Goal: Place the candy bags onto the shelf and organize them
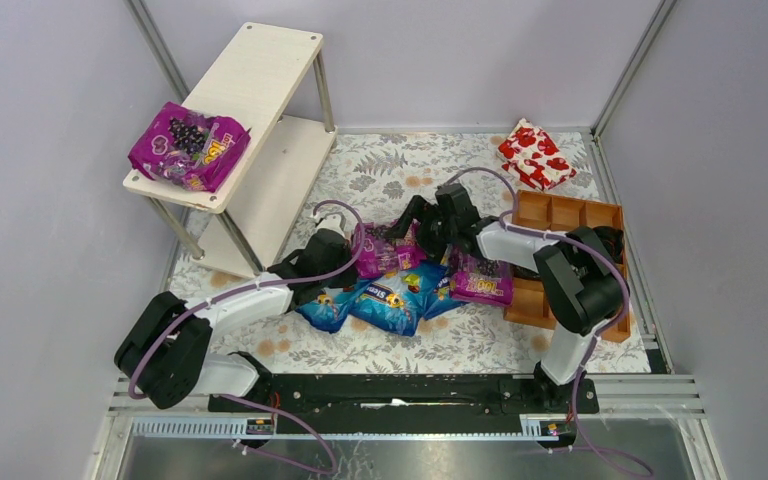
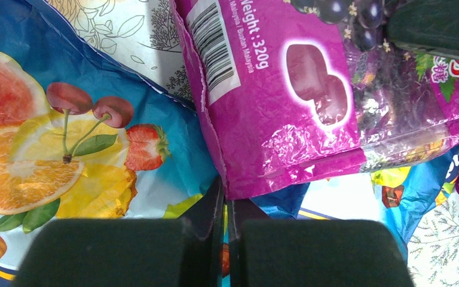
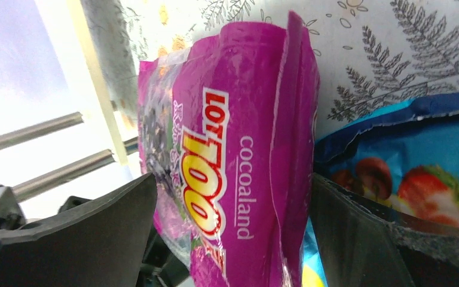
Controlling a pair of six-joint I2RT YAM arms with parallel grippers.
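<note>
Floral mat [image 1: 400, 165]: blue bags [image 1: 390, 300] heaped
Overhead only: your shelf [image 1: 260, 70] carries one magenta bag [image 1: 188, 145]
Right gripper [image 3: 233, 179]: open around purple bag [image 3: 245, 119]
Left gripper [image 2: 225, 203]: pinched narrow, that bag's corner at its tips

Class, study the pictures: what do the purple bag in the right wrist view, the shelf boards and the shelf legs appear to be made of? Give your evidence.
The purple bag looks like thin plastic film: glossy, creased, catching light. The shelf boards look like pale wood or laminate, smooth and matt; which one is unclear. The shelf legs are probably metal: thin, silver, shiny rods.
</note>
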